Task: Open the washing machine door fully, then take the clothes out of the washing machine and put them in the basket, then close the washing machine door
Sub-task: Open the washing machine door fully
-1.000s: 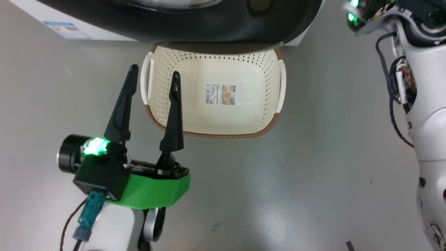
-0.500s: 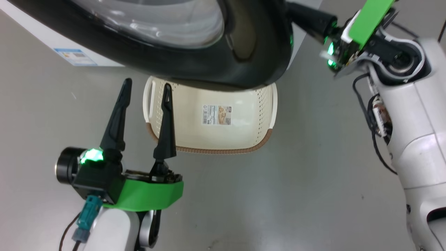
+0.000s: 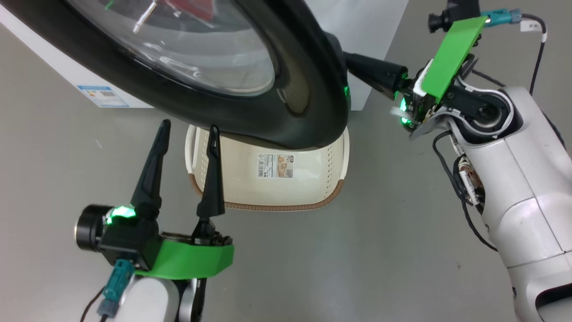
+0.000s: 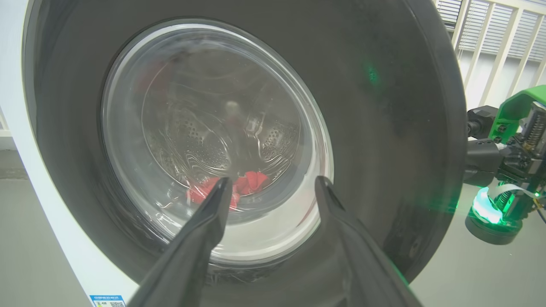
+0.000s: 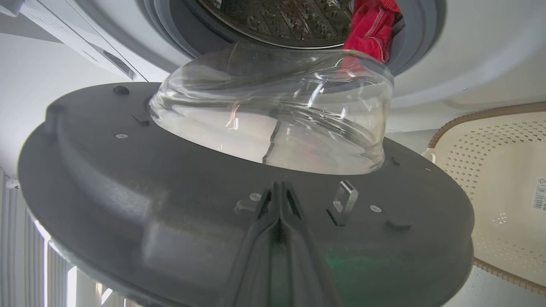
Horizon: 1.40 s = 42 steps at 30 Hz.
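Washing machine door [image 3: 308, 112] ajar; right arm's closed fingers [image 5: 268, 221] apparently touch its inside.

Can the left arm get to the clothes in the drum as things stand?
Probably not yet. The washing machine door stands between the open left end effector and the clothes, seen through its glass; the shut right end effector is at its inner face.

floor [image 3: 357, 259]: smooth grey, glossy, faint light sheen | window blinds [image 4: 472, 30]: white, slatted, daylight behind
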### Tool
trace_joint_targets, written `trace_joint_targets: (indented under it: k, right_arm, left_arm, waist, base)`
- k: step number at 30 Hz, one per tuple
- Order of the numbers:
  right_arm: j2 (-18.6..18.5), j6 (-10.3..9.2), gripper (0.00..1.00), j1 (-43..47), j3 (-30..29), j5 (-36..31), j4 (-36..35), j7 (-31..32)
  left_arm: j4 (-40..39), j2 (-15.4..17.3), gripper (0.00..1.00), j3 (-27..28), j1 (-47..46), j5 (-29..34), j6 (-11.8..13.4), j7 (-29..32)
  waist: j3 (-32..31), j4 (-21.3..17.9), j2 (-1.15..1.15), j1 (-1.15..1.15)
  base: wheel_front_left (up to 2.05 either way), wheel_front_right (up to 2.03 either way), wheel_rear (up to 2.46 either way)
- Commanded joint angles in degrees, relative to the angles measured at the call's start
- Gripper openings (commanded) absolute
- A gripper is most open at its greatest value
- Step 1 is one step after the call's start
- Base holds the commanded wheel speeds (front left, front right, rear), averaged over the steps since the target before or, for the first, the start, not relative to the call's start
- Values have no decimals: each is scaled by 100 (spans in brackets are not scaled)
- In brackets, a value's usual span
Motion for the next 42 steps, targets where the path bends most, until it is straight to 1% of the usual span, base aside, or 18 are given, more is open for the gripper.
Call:
trace_joint_targets:
  k: [1,8,12,13,14,15,16,21,24,25,28,29,32,33,34,37,38,42]
  right_arm:
    - [152,29,0,97,107,41,-147,29]
    - [154,29,0,142,260,133,-109,-47]
    - [155,29,0,112,234,76,-138,-328]
    - [155,29,7,110,203,30,-193,-473]
    - [155,29,41,116,159,-21,-263,-649]
    - [154,29,80,129,129,-94,-340,-826]
    - [136,29,100,149,113,-211,-438,-1022]
    - [-120,29,100,401,248,-1126,-984,-2173]
    - [-378,29,100,580,482,-1932,-1137,-3050]
    - [-510,29,100,684,661,-2441,-1117,-3613]
    - [-597,29,100,763,812,-2868,-1054,-4106]
    - [-695,29,100,821,973,-3386,-943,-4603]
    - [-753,29,100,884,1092,-4149,-734,-5321]
    - [-736,29,100,906,1075,-4382,-657,-5460]
    - [-736,29,100,906,1075,-4382,-657,-5460]
    - [-564,29,100,1013,745,-5380,-535,-5674]
    - [-564,29,100,1013,745,-5380,-535,-5674]
    - [-241,29,100,1315,-103,-6514,-1056,-5689]
  left_arm:
    - [-109,89,100,197,86,45,9,-27]
    - [-110,89,100,221,97,36,16,-27]
    - [-122,89,100,244,105,8,18,-27]
    - [-125,89,100,249,108,2,17,-27]
    - [-129,89,100,254,112,-4,15,-27]
    - [-133,89,100,259,116,-8,15,-27]
    - [-136,89,100,267,121,-11,15,-27]
    - [-150,89,100,312,147,-16,28,-27]
    - [-163,89,100,347,165,-28,57,-27]
    - [-162,89,100,372,171,-35,68,-27]
    - [-154,89,100,391,178,-50,66,-27]
    - [-155,89,100,409,194,-109,62,-27]
    - [-155,89,100,442,212,-184,75,-27]
    - [-155,89,100,453,217,-194,80,-27]
    - [-155,89,100,453,217,-194,80,-27]
    - [-155,89,100,477,228,-207,94,-27]
    - [-155,89,100,477,228,-207,94,-27]
    - [-148,89,100,488,229,-206,96,-27]
  waist:
    - [-26,-15,0,0]
    - [-26,-14,0,0]
    - [-22,-26,0,0]
    - [-23,-27,0,0]
    - [-25,-24,0,0]
    - [-29,-21,0,0]
    - [-36,-18,0,0]
    - [-59,-23,0,0]
    - [-68,-48,0,0]
    - [-69,-76,0,0]
    - [-71,-111,0,0]
    - [-78,-150,0,0]
    - [-91,-199,0,0]
    - [-98,-216,0,0]
    - [-98,-216,0,0]
    - [-108,-266,0,0]
    - [-108,-266,0,0]
    - [-100,-284,0,0]
  base:
    - [0,0,0]
    - [0,0,0]
    - [0,0,0]
    - [0,0,0]
    - [0,0,0]
    - [0,0,0]
    - [0,0,0]
    - [0,0,0]
    - [0,0,0]
    - [0,0,0]
    - [0,0,0]
    - [0,0,0]
    - [0,0,0]
    - [0,0,0]
    - [0,0,0]
    - [0,0,0]
    - [0,0,0]
    - [0,0,0]
